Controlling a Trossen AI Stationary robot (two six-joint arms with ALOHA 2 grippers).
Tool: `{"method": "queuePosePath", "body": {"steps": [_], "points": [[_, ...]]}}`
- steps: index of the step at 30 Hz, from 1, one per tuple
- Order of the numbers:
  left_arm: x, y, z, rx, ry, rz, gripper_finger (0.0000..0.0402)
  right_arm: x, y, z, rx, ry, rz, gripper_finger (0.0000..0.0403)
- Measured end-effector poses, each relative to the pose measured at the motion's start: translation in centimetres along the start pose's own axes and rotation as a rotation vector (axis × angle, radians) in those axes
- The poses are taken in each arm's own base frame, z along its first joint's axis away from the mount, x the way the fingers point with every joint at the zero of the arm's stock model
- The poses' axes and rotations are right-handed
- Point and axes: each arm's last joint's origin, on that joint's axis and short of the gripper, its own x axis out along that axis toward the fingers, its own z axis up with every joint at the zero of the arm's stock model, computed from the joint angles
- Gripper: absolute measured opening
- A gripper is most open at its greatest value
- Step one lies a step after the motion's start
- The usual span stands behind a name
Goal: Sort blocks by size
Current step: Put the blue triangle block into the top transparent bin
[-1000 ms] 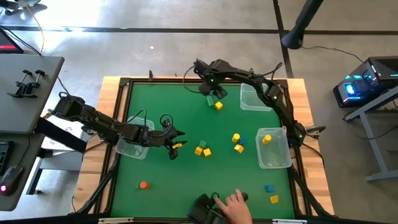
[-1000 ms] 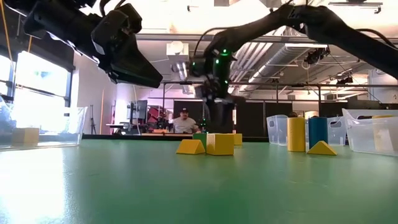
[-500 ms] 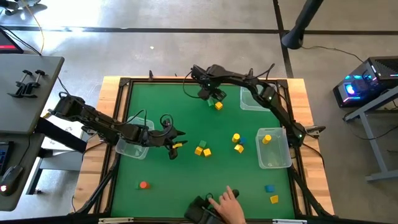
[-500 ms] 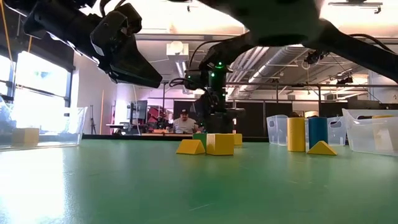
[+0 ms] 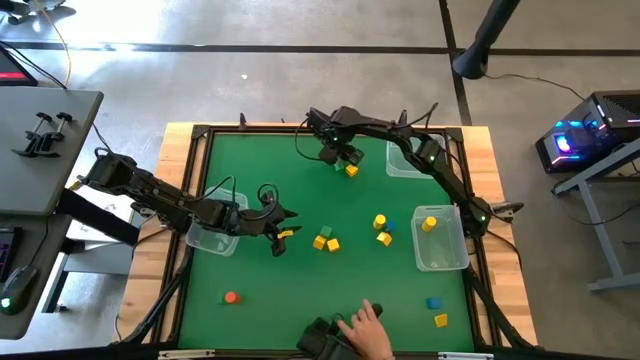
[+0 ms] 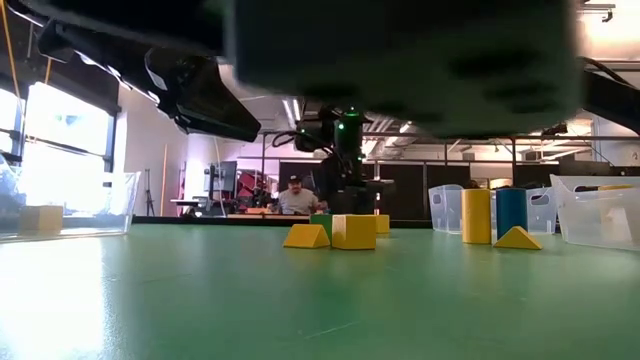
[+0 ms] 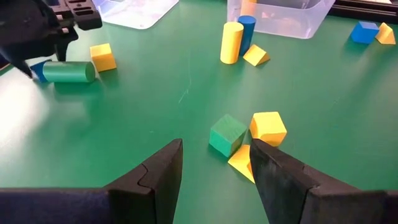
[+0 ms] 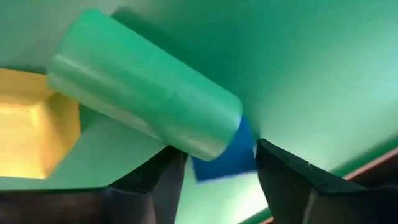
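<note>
My right gripper (image 5: 337,153) points down, open, near the table's far edge. Its fingers straddle the end of a green cylinder (image 8: 143,93) lying on its side and a blue block (image 8: 225,158) behind it; a yellow cube (image 8: 31,127) lies beside them. Whether the fingers touch either, I cannot tell. My left gripper (image 7: 217,163) hovers open at the table's left middle, nothing between its fingers. In front of it lie a green cube (image 7: 227,134), a yellow cube (image 7: 268,127) and a yellow wedge (image 7: 241,163).
Clear bins stand at far right (image 5: 405,158), right (image 5: 440,250) and left (image 5: 212,235). A yellow cylinder (image 5: 380,221) stands mid-table; an orange-red block (image 5: 231,297) and blue and yellow blocks (image 5: 437,311) lie near the front. A person's hand (image 5: 365,328) reaches over the near edge.
My right gripper has come down toward the green cylinder near the far edge, rolling about its own axis as it sank. The person's hand at the near edge has shifted a little toward the table's left.
</note>
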Motion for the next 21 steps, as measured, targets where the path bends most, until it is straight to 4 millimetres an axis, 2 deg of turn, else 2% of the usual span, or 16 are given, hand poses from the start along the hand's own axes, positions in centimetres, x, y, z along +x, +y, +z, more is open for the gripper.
{"method": "queuePosePath", "body": {"steps": [5, 10, 12, 18, 21], "points": [[0.0, 0.0, 0.0, 0.000, 0.000, 0.000, 0.0172, -0.1, -0.1, -0.1, 0.096, 0.005, -0.004, 0.0127], [0.0, 0.0, 0.0, 0.000, 0.001, 0.000, 0.0172, -0.6, 0.4, -0.3, 0.201, 0.057, 0.045, 0.0127], [0.0, 0.0, 0.0, 0.000, 0.001, 0.000, 0.0172, -1.5, 0.7, -1.0, 0.247, 0.065, 0.072, 0.0127], [0.0, 0.0, 0.0, 0.001, 0.001, 0.000, 0.0172, -7.5, 1.7, -4.4, 0.426, 0.050, 0.043, 0.0127], [0.0, -0.1, 0.0, 0.003, 0.001, -0.002, 0.0172, -11.4, 2.6, -6.0, 0.516, 0.010, -0.022, 0.0127]]}}
